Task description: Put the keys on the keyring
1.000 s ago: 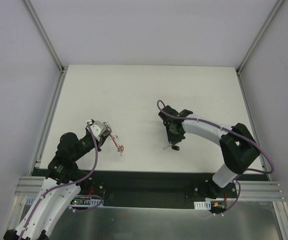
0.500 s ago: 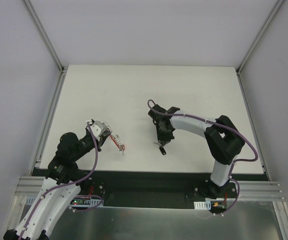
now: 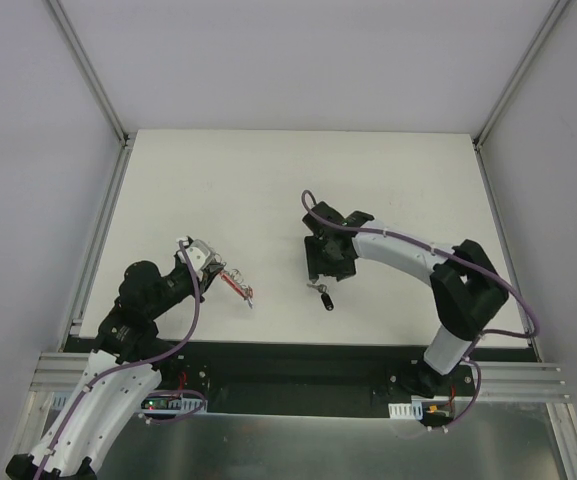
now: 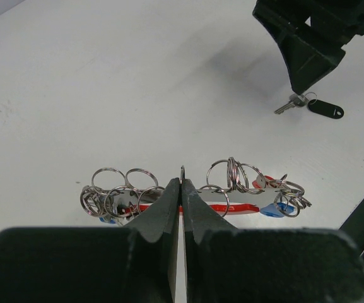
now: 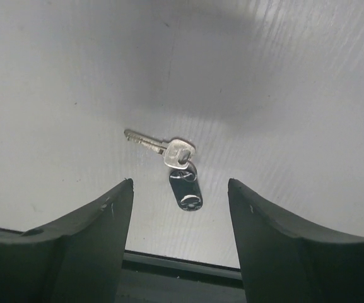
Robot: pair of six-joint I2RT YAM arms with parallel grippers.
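The left jaws are pressing fully together, seemingly pinching one loop of the keyring (image 4: 226, 205), which is held up above the tabletop (image 3: 268, 180). The right jaws are hanging wide apart, empty, over the black-tagged key (image 5: 178, 153). Grasping it is probably coming next. The near edge is crowding the key, with open room lying beyond.

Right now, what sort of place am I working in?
Probably a lab robot cell: a white table boxed in by plain panels and aluminium rails, with a mounting frame along its near edge.
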